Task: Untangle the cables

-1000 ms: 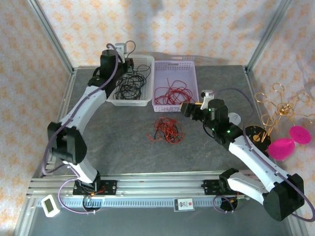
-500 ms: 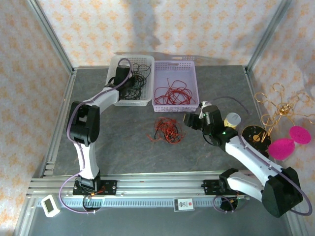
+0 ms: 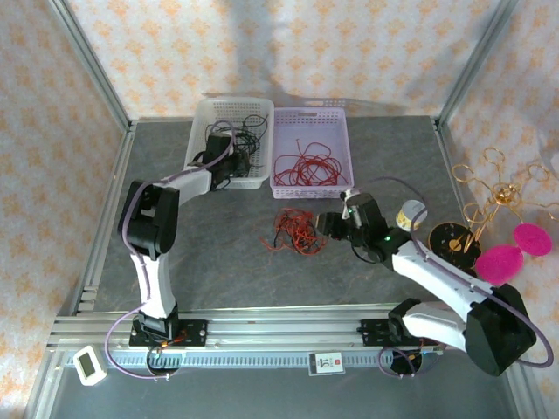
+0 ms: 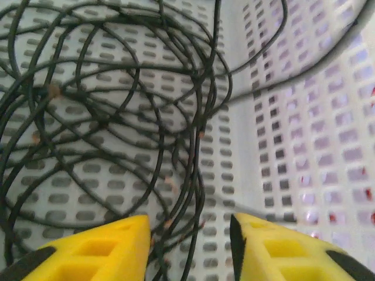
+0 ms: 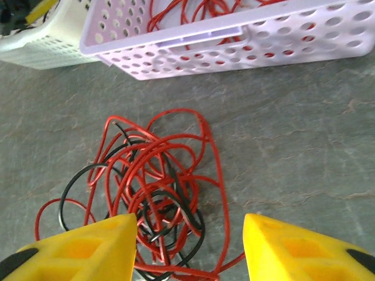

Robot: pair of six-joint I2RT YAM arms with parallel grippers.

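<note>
The tangled bundle of red and black cables [image 3: 297, 231] [image 5: 158, 181] lies on the grey table in front of the baskets. My right gripper [image 3: 329, 224] [image 5: 190, 221] hangs low just right of it, open, its yellow fingers straddling the bundle's near loops without clamping them. Loose black cables [image 4: 117, 117] [image 3: 229, 144] lie in the white basket [image 3: 203, 113]. My left gripper [image 3: 218, 168] [image 4: 189, 222] is down inside that basket, open, with a few black strands running between its jaws close to the left finger. Red cables [image 3: 304, 164] lie in the lilac basket [image 3: 311, 112] [image 5: 234, 41].
A gold wire ornament [image 3: 493, 196] on a black disc [image 3: 452, 238], pink discs [image 3: 500, 262] and a small roll [image 3: 410, 212] sit at the right edge. A white timer [image 3: 89, 364] lies by the front rail. The white basket's wall [image 4: 304, 146] is close on the left gripper's right.
My left gripper has dropped into the white basket and opened its jaws. My right gripper has moved left and down to the bundle, its jaws narrowing somewhat.
</note>
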